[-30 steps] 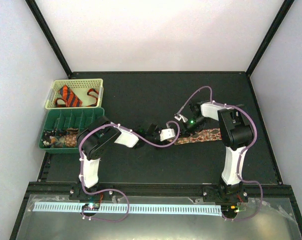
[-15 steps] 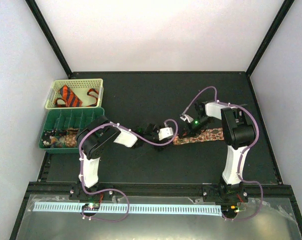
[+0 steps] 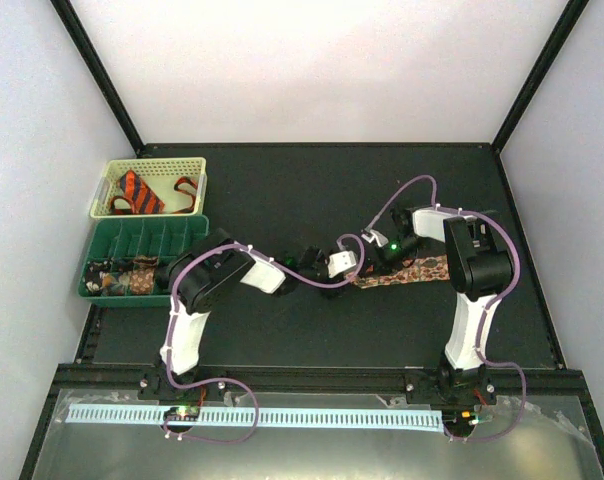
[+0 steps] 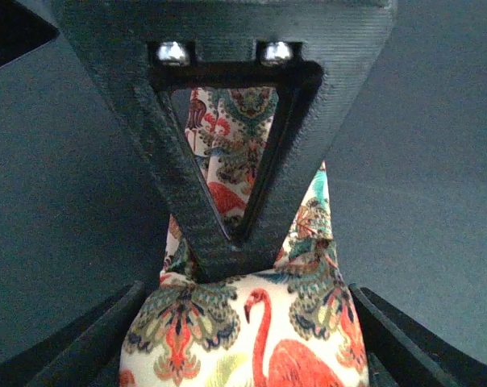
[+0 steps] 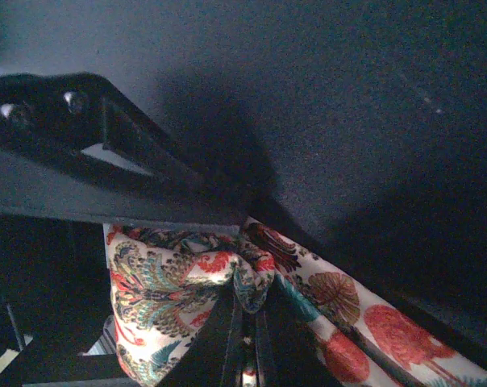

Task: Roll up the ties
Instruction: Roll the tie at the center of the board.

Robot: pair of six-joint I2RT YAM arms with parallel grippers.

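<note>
The speckled tie (image 3: 407, 271), cream with red flamingos and green-brown leaves, lies as a strip at mid-table, its left end bunched between both grippers. My left gripper (image 3: 354, 264) holds the rolled end; in the left wrist view the roll (image 4: 260, 339) fills the space between its fingers (image 4: 90, 343). My right gripper (image 3: 378, 256) is shut, pinching a fold of the tie (image 5: 163, 282) at its fingertips (image 5: 227, 322). The orange black-striped tie (image 3: 142, 191) lies loose in the yellow basket (image 3: 197, 168).
A green divided organiser (image 3: 187, 232) stands below the yellow basket at the table's left edge, with several small patterned coils (image 3: 122, 281) in its front row. Purple cables loop over both arms. The black triangular finger of the right gripper (image 4: 227, 161) fills the left wrist view.
The left arm has reached further right and both grippers have shifted slightly right. The flat strip of tie showing on the table has become shorter.
</note>
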